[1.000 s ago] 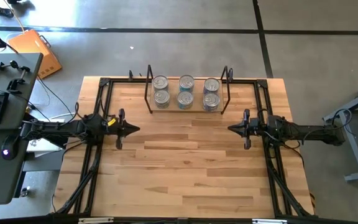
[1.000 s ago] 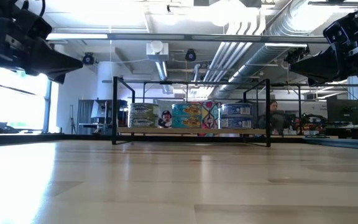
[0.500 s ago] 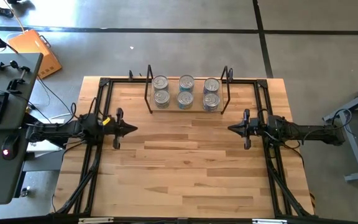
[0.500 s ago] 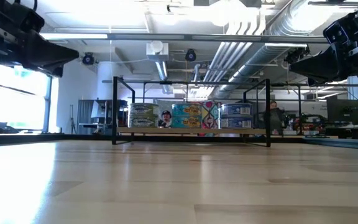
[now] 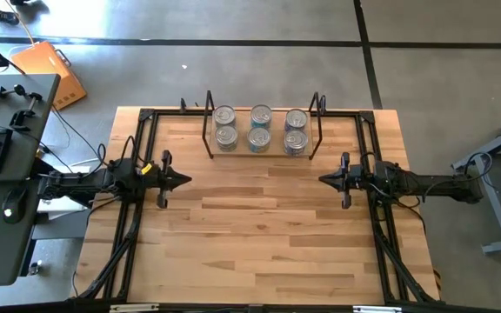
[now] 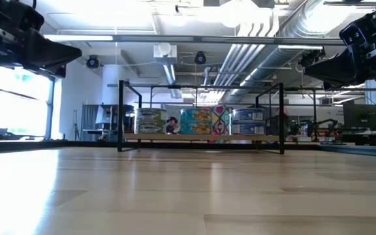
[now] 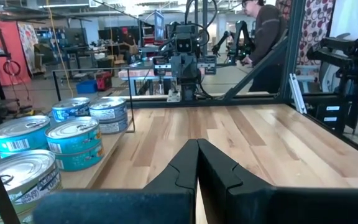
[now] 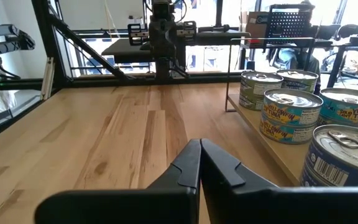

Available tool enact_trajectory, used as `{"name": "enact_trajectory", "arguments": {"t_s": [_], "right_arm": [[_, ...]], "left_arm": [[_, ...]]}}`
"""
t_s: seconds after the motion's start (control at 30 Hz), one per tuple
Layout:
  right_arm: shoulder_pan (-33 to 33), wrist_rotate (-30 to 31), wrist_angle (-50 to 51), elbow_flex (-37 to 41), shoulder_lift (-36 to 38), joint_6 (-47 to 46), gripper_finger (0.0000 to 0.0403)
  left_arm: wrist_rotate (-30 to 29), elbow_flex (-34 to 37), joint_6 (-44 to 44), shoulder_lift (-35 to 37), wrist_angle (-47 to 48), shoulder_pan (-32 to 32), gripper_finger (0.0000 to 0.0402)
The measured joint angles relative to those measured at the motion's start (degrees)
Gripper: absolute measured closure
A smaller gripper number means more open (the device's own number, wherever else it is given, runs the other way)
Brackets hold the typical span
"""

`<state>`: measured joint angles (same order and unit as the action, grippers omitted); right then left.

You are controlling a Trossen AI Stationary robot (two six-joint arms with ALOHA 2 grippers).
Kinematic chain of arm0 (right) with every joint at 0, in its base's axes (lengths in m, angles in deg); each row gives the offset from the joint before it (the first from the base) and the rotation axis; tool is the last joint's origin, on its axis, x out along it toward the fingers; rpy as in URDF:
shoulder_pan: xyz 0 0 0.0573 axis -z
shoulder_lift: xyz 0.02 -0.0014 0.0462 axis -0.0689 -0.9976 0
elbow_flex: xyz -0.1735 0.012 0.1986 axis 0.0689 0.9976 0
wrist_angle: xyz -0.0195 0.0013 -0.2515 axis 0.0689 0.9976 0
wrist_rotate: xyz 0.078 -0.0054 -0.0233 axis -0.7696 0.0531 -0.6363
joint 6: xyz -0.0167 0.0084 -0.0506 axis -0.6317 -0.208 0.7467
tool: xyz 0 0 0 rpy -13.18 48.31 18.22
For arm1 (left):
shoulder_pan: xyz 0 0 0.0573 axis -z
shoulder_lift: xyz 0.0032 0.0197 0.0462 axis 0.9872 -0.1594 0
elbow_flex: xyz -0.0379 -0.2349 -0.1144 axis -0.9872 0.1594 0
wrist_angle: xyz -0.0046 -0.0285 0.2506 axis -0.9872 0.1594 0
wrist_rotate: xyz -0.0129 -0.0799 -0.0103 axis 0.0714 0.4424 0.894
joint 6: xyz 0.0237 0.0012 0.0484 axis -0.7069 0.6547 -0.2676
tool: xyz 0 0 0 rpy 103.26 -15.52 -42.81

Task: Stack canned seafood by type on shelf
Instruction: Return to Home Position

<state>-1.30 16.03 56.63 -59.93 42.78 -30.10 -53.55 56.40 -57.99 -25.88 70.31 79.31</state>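
- On the shelf, all the canned seafood is gathered; six silver lids are seen from above, set as three columns of two between the shelf's black wire uprights.
- From table height, the cans are shown piled two high on the shelf's light board, with greenish-white labels at the shelf's left end, blue-and-yellow labels at its middle and pale blue labels at its right end.
- No can is found off the shelf; bare wood of the table is spread out in front of it.
- In front of the shelf and off its left end, the left gripper is held above the wood, apart from the shelf. Its tips are pointed across toward the other arm.
- Its fingers are pressed together, and nothing is clamped between them.
- In front of the shelf and off its right end, the right gripper is held in mirror fashion, level with the left one.
- Its fingers are likewise closed on nothing, and the stacks are seen just to one side of them.
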Motion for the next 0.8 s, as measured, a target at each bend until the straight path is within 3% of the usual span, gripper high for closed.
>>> {"name": "enact_trajectory", "arguments": {"t_s": [0.57, 0.8], "right_arm": [[-0.3, 0.0, 0.0, 0.0, 0.2, 0.0, 0.0402], [-1.9, 0.0, -0.4, 0.0, 6.0, 0.0, 0.0402]], "left_arm": [[0.0, 0.0, 1.5, -0.1, 0.0, 0.1, 0.0401], [0.0, 0.0, 1.3, -0.2, 0.0, 0.1, 0.0401]]}}
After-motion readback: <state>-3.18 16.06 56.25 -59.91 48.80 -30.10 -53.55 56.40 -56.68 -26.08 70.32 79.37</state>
